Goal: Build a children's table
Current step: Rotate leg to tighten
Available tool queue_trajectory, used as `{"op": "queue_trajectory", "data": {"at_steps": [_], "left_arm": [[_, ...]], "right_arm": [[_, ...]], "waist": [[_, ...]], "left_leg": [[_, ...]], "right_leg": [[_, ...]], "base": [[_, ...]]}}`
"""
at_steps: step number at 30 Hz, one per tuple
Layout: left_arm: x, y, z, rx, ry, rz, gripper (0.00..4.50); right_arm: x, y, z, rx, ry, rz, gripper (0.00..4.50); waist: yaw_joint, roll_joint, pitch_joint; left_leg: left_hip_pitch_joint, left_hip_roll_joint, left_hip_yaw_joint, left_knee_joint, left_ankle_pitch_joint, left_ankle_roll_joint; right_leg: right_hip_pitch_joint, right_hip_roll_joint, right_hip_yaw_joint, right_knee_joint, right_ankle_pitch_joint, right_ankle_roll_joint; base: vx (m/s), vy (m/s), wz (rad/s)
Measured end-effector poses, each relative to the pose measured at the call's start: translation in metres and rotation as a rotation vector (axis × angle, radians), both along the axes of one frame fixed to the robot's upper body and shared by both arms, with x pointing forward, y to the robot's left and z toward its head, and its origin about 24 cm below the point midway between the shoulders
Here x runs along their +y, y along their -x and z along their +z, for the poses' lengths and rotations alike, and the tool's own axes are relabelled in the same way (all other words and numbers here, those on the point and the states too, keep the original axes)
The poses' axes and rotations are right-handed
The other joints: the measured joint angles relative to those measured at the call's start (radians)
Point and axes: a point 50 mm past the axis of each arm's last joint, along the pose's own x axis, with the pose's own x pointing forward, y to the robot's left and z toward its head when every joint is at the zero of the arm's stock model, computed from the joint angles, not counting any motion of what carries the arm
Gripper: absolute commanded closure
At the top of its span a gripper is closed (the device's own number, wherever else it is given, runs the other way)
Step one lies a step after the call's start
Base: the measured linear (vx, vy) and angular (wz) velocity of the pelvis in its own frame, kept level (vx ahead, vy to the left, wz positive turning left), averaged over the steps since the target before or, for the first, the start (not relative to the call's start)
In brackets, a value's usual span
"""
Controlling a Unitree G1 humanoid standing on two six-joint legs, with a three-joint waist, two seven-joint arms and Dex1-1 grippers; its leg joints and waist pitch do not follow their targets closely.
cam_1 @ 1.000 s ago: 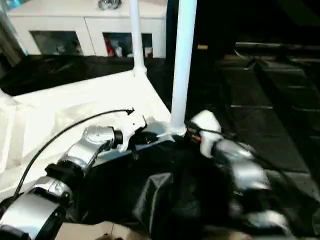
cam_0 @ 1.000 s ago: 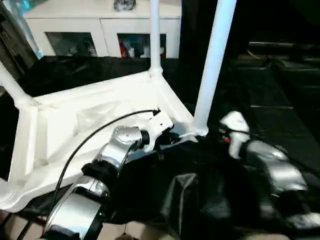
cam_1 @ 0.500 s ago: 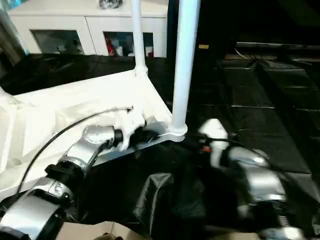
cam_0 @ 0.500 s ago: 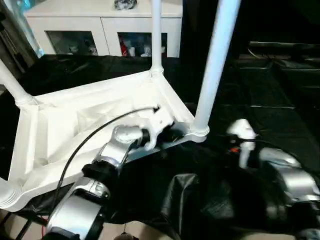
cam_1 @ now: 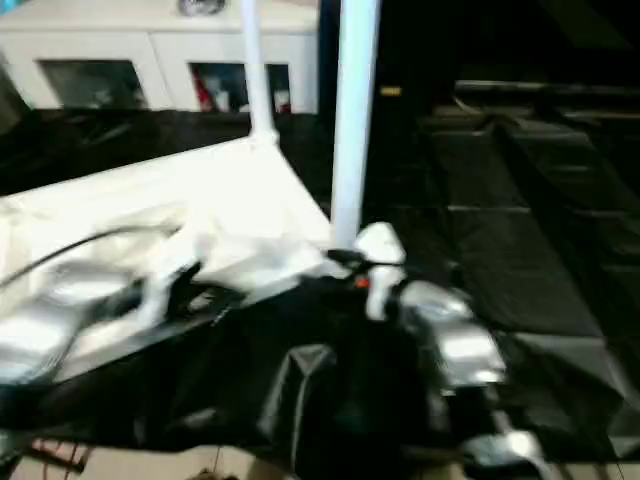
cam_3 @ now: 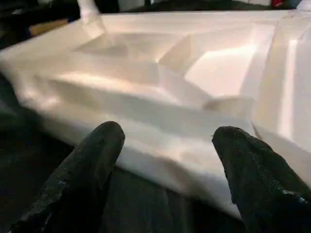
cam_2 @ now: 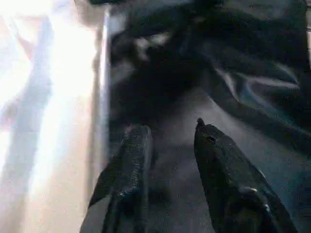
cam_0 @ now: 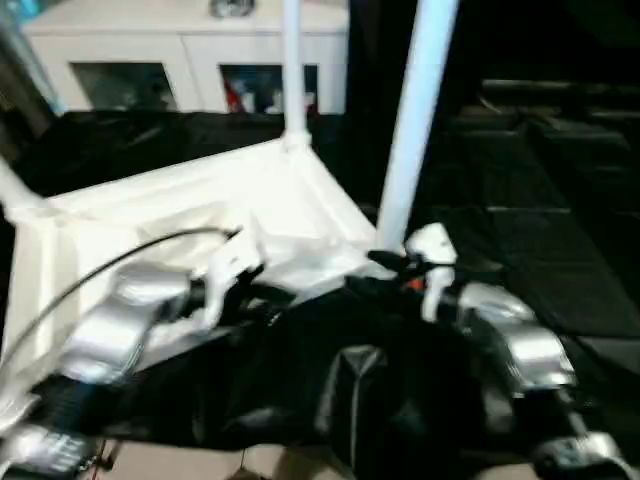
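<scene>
White plastic fills the middle of the scene: the children's table (cam_0: 200,205) lies upside down on black cloth (cam_0: 400,400), ribbed underside up, with legs standing in its corner sockets. One leg (cam_0: 415,110) rises from the near right corner, another leg (cam_0: 292,70) from the far corner, and a third shows at the left edge. A white cabinet (cam_0: 190,55) stands far behind.

The left gripper (cam_2: 167,145) hovers over the cloth just beside the table's near edge, its jaws apart with nothing between them. The right gripper (cam_3: 167,145) faces the table's rim near the right corner, jaws wide apart and empty, the rim slanting behind both fingertips as its wrist camera sees it.

The table looks nearly built; the step in hand seems to be taking hold of the rim, perhaps to check the legs or turn the table over. To do that well, the right jaws should slide squarely over the rim before closing, clear of the leg's base, and the left should grip the near edge without catching loose cloth. Lifting evenly from both sides would keep the tall legs from swinging or levering out of their sockets.
</scene>
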Motion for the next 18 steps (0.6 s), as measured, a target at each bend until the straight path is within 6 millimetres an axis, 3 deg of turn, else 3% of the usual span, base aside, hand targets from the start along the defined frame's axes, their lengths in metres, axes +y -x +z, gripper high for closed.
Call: {"op": "queue_trajectory", "data": {"at_steps": [2,7,12,18], "left_arm": [[-0.001,0.005,-0.002,0.016,-0.007,0.009,2.42],[0.004,0.008,-0.01,0.016,-0.081,0.095,2.01],[0.012,0.009,-0.013,-0.018,-0.197,0.151,1.66],[0.011,0.01,-0.016,-0.04,-0.236,0.151,1.66]], "right_arm": [[0.008,-0.003,0.002,-0.005,-0.018,-0.017,1.01],[0.031,-0.011,0.0,0.005,-0.044,-0.138,1.01],[0.031,-0.026,0.0,0.021,-0.063,-0.32,1.01],[0.028,-0.038,0.002,0.036,-0.075,-0.455,1.01]], "waist": [[0.005,0.0,0.0],[-0.004,0.0,0.0],[-0.005,-0.001,0.0],[0.003,-0.001,0.0]], "left_leg": [[0.0,0.0,0.0,0.0,0.0,0.0],[0.002,0.0,0.0,0.0,0.0,-0.001],[0.001,0.0,0.0,0.0,0.0,-0.001],[0.001,0.0,0.0,0.002,0.001,-0.001]], "right_leg": [[0.0,0.0,0.0,0.0,0.0,0.0],[0.0,0.001,0.001,0.001,0.0,0.0],[0.0,0.001,0.001,0.001,0.0,0.0],[0.001,0.0,0.001,0.002,0.0,0.0]], "base": [[0.0,0.0,0.0],[0.0,0.0,0.0],[0.0,0.0,0.0],[0.0,0.0,0.0]]}}
